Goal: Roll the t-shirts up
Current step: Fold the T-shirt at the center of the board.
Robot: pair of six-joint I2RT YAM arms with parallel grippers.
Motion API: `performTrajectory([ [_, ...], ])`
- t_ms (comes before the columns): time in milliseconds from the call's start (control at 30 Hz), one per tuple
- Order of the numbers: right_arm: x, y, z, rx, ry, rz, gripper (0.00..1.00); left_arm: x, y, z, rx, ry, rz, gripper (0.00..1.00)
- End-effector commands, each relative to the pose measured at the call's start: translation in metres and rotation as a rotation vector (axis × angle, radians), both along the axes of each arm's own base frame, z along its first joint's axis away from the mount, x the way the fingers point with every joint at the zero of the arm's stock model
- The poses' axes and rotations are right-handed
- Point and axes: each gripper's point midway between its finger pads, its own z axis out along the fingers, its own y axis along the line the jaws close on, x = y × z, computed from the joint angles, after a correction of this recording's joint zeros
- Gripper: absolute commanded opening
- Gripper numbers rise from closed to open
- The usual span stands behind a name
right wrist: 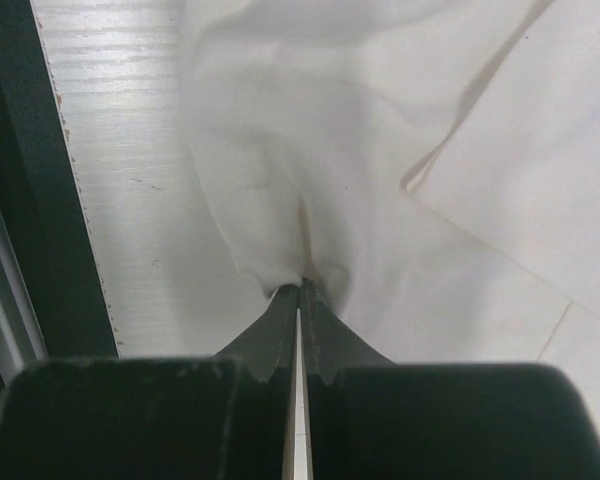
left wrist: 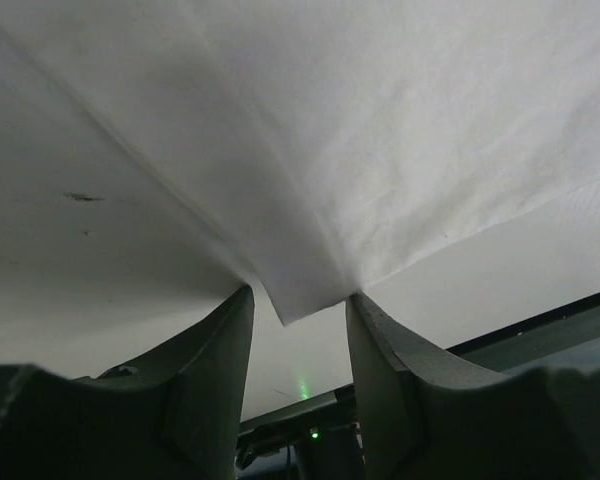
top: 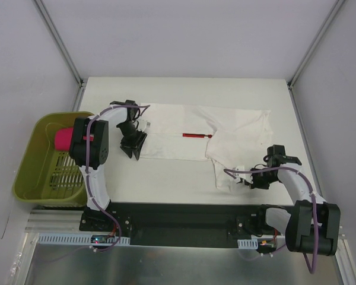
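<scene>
A white t-shirt (top: 178,124) lies spread across the table, and a thin strip of its red print (top: 196,135) shows at a fold. My left gripper (top: 133,147) is at the shirt's left edge. In the left wrist view its jaws stand apart, with a corner of the white cloth (left wrist: 360,150) hanging between the fingertips (left wrist: 242,300). My right gripper (top: 240,183) is at the shirt's near right part, shut on a pinch of white cloth (right wrist: 310,130) that bunches at the tips. A pink rolled t-shirt (top: 63,140) sits in the basket.
An olive-green basket (top: 29,154) stands off the table's left edge beside the left arm. The black base rail (top: 184,214) runs along the near edge. Grey walls and metal frame posts enclose the table on the other sides.
</scene>
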Motion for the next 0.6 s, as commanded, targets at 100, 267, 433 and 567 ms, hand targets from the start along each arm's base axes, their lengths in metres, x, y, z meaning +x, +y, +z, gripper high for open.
performTrajectory([
  [100, 0.015, 0.004, 0.012, -0.011, -0.082, 0.017, 0.01, 0.012, -0.009, 0.004, -0.053, -0.003, 0.008, 0.16],
  [267, 0.031, -0.003, 0.023, -0.021, -0.094, -0.133, 0.01, 0.008, -0.02, 0.016, -0.12, -0.012, 0.017, 0.0],
  [433, 0.044, -0.009, 0.04, -0.022, -0.127, -0.287, 0.01, 0.008, -0.014, 0.029, -0.108, -0.057, 0.018, 0.0],
  [567, 0.056, -0.011, 0.057, 0.0, -0.151, -0.422, 0.01, 0.018, -0.014, 0.042, -0.113, -0.114, 0.013, 0.0],
])
